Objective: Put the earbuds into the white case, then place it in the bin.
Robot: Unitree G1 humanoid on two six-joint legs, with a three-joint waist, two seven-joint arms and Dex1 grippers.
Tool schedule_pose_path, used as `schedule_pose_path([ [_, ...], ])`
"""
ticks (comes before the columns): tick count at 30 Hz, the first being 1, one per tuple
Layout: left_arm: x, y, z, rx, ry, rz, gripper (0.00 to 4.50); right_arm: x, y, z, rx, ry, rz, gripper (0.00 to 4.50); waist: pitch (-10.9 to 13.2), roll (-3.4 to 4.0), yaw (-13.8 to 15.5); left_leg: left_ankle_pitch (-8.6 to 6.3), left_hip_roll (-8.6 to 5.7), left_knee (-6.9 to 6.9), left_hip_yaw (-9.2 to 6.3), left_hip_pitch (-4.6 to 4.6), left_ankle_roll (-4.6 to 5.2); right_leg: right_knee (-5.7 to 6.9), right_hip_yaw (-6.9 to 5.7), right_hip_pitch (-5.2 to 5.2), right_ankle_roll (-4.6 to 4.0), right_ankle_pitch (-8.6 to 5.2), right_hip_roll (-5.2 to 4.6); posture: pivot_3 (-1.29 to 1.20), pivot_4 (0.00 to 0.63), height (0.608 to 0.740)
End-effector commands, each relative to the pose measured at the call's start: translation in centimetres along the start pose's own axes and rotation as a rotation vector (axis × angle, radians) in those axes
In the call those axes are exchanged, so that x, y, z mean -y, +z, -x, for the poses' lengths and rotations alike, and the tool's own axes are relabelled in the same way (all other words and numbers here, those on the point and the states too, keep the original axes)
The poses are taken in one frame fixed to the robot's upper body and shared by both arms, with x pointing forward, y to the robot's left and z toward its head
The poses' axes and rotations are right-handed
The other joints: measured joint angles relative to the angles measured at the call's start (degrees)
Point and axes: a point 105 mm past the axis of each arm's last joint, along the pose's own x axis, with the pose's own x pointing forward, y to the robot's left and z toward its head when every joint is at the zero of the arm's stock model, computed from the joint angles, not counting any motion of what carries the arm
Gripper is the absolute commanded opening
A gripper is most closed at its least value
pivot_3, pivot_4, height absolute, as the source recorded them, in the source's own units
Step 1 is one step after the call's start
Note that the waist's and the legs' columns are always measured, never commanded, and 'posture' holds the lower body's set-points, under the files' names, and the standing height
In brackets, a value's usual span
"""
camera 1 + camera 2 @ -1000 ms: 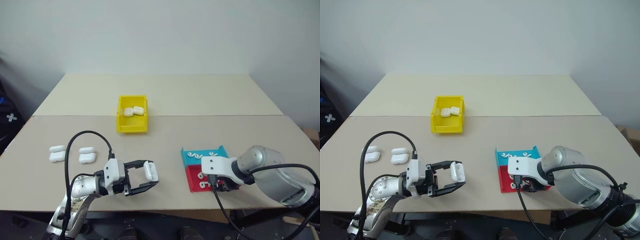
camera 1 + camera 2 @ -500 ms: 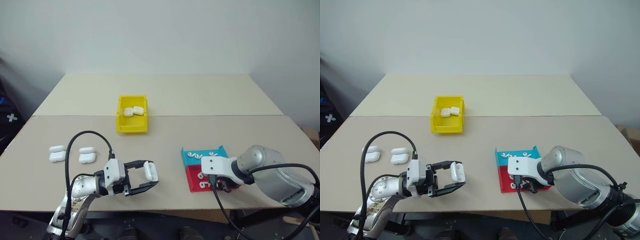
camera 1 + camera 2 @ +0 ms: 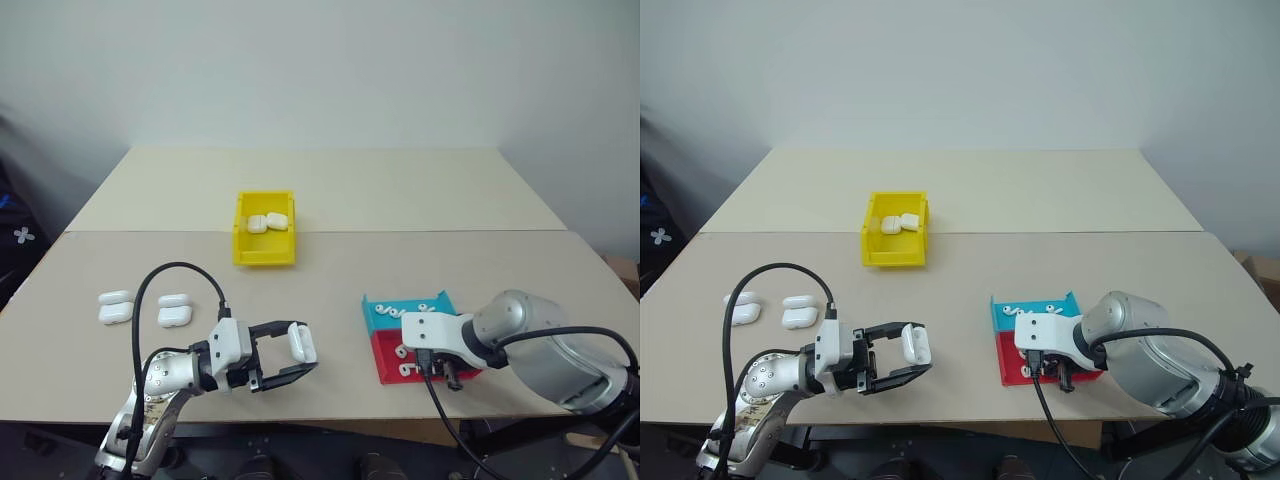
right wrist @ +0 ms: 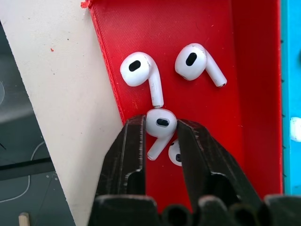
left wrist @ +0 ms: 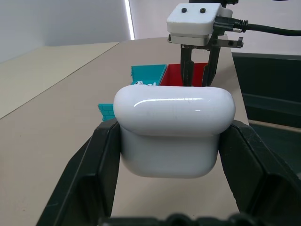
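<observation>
- A plain pale wall (image 3: 320,70) stands behind two beige tables (image 3: 330,270) pushed together, a seam running across between them.
- The yellow bin (image 3: 265,243) sits across that seam, left of centre, with closed cases inside.
- On the near table's right side a red tray (image 3: 392,352) and a blue tray (image 3: 405,312) lie side by side, touching, with earbuds (image 4: 141,70) scattered on them.
- Two spare cases (image 3: 172,311) rest near the left edge.
- The left gripper (image 3: 290,355) clamps the white case (image 5: 174,129) between its fingers, above the table's front.
- The right gripper (image 4: 161,132) points down into the red tray, fingers nearly closed around one earbud (image 4: 160,126).
</observation>
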Motion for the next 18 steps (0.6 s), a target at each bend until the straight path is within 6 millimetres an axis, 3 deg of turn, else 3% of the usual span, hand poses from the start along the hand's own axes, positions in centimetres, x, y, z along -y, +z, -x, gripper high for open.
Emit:
schedule_pose_path([
  [1, 0.04, 0.66, -0.15, 0.028, -0.002, -0.029, 2.80, 0.33, 0.37, 0.45, 0.002, -0.028, 0.024, 1.29, 0.00, 0.00, -0.01, 0.00, 0.00, 0.00, 0.00, 0.00, 0.00, 0.00, 0.00, 0.00, 0.00, 0.00, 0.00, 0.00, 0.150, 0.740],
  [10, -0.04, 0.62, -0.15, 0.027, 0.000, -0.031, 2.80, 0.34, 0.25, 0.34, -0.003, -0.029, 0.027, 1.29, 0.00, 0.00, -0.01, 0.00, 0.00, 0.00, 0.00, 0.00, 0.00, 0.00, 0.00, 0.00, 0.00, 0.00, 0.00, 0.00, 0.150, 0.740],
  [14, -0.01, 0.63, -0.17, 0.026, -0.003, -0.031, 2.80, 0.30, 0.14, 0.36, -0.006, -0.032, 0.029, 0.66, 0.00, 0.00, -0.01, 0.00, 0.00, 0.00, 0.00, 0.00, 0.00, 0.00, 0.00, 0.00, 0.00, 0.00, 0.00, 0.00, 0.150, 0.740],
  [18, -0.06, 0.64, -0.15, 0.028, -0.005, -0.030, 2.80, 0.33, 0.18, 0.41, -0.004, -0.035, 0.033, 0.66, 0.00, 0.00, -0.01, 0.00, 0.00, 0.00, 0.00, 0.00, 0.00, 0.00, 0.00, 0.00, 0.00, 0.00, 0.00, 0.00, 0.150, 0.740],
])
